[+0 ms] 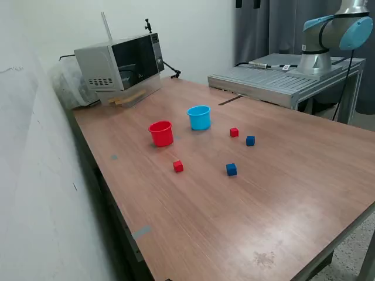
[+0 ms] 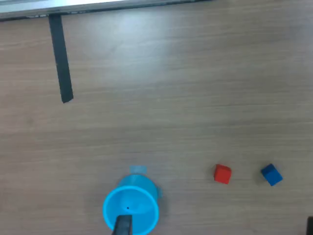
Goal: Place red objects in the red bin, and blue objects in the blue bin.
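Cubes lie untouched on the tabletop (image 1: 281, 193), the nearest red cube (image 2: 222, 174) just beside the blue cup (image 2: 131, 208) under my hand, which is open and empty.

A brown wood-grain tabletop (image 1: 281, 175) is carrying everything here. A red cup (image 1: 161, 133) and a light blue cup (image 1: 199, 117) are standing upright near each other toward the middle. One red cube (image 1: 234, 132) is sitting just beside a dark blue cube (image 1: 250, 140), toward the exterior view's right of the blue cup. A second red cube (image 1: 178, 166) and a second blue cube (image 1: 231, 169) are lying nearer the camera, apart from each other. A microwave (image 1: 120, 61) is resting at the far corner. A dark strip (image 2: 60, 58) is lying flat near the far edge.
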